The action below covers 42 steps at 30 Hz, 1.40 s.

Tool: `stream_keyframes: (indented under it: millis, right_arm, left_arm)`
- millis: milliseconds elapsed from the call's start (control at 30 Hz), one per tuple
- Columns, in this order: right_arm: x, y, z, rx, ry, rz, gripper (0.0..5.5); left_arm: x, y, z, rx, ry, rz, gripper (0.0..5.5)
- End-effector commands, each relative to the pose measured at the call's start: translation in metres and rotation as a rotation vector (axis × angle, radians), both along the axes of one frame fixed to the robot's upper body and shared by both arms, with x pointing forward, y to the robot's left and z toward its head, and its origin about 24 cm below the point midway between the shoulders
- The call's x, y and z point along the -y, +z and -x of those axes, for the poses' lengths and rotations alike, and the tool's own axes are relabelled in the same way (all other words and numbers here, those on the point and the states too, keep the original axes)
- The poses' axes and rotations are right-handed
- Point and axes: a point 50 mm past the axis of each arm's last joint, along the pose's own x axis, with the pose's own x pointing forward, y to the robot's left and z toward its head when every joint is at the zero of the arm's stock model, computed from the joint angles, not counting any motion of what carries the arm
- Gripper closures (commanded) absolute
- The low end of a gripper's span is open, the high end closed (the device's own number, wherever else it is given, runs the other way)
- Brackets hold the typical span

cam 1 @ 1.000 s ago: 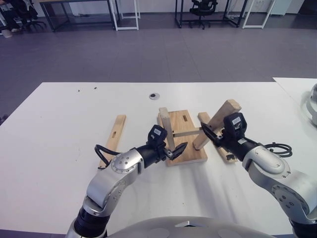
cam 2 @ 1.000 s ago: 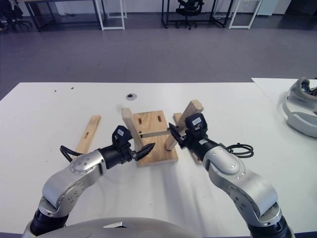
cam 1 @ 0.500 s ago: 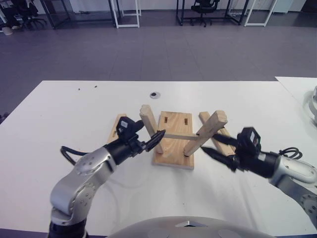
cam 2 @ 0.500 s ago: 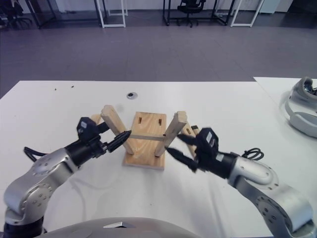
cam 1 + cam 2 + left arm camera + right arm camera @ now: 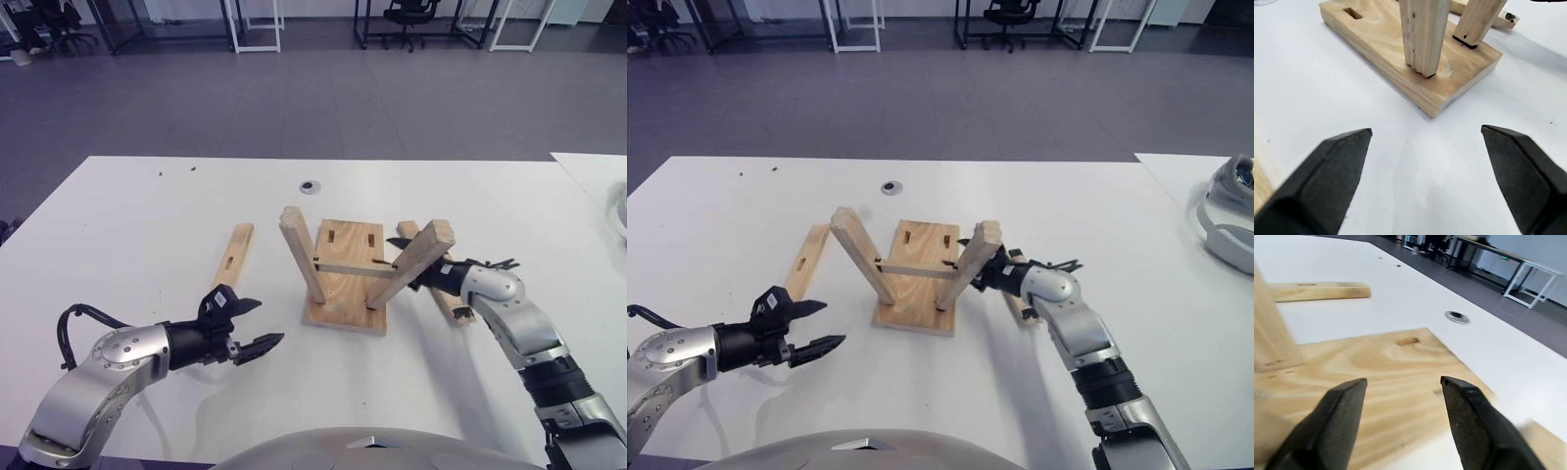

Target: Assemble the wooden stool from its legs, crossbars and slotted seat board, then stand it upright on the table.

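Jaws open and empty on both sides, the left gripper [image 5: 261,323] hovers well short of the seat board [image 5: 350,247], lying flat with two legs [image 5: 302,257] and a crossbar [image 5: 353,266] standing on it, while the right gripper [image 5: 1403,381] sits close beside the right-hand leg [image 5: 411,262], probably to steady it.

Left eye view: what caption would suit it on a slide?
Two legs, joined by a crossbar, stand on the seat board; left tool open above the table, right tool by the right leg.
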Motion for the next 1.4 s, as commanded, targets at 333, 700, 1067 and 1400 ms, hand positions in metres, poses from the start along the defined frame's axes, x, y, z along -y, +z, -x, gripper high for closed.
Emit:
stream_keyframes:
  millis: [333, 700, 1067, 1400]
  right_arm:
    - [0.051, -0.010, -0.053, 0.119, -0.268, 0.416, 2.69]
    - [0.046, -0.031, 0.002, -0.038, 0.130, 0.476, 2.69]
    - [0.067, 0.009, 0.007, 0.004, -0.027, 0.449, 2.69]
    - [0.043, -0.010, -0.093, 0.137, -0.241, 0.388, 2.69]
  left_arm:
    - [-0.014, -0.016, -0.007, 0.046, -0.139, -0.288, 1.37]
    - [0.012, -0.024, -0.025, 0.161, -0.174, -0.318, 1.37]
    - [0.001, 0.010, -0.201, 0.464, 0.158, -0.119, 1.37]
    - [-0.014, -0.028, -0.104, 0.296, -0.303, -0.276, 1.37]
